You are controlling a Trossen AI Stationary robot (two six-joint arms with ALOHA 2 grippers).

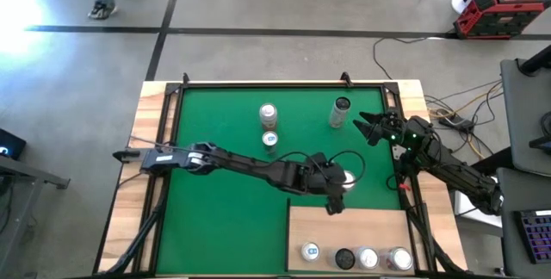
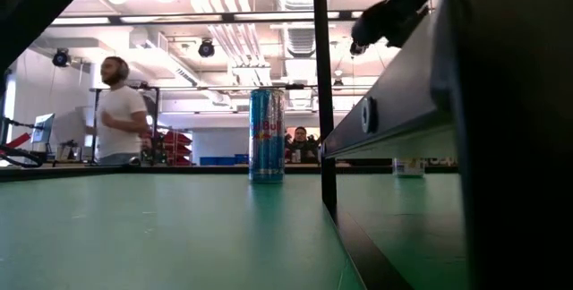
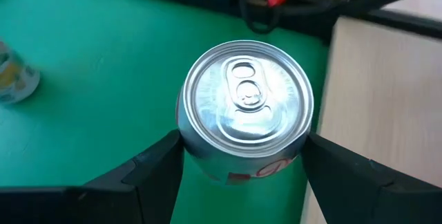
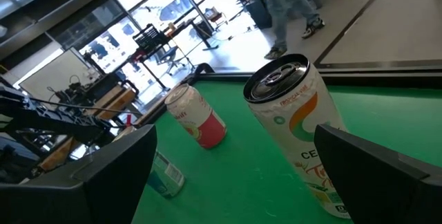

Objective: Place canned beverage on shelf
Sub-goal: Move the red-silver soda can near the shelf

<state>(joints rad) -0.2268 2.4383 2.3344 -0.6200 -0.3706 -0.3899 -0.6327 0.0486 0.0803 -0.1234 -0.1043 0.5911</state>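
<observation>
My left gripper reaches across the green mat from the left and is shut on a silver-topped can with red print. The can is just off the far edge of the shelf, a pale wood panel raised at the near right. The shelf lies beside the can in the left wrist view. Several cans stand along the shelf's near edge. My right gripper waits open at the right, pointing at a tall white can. My left gripper pinches the can's side wall just under the top rim between its two fingers, one on each side. The fingers come from the table's left, slanting down. The can's top faces up. Its base is hidden, so whether it is lifted clear does not show.
A red-and-white can, a blue can and the tall white can stand on the far half of the mat. A dark shelf post rises near the middle. People move in the room beyond the table.
</observation>
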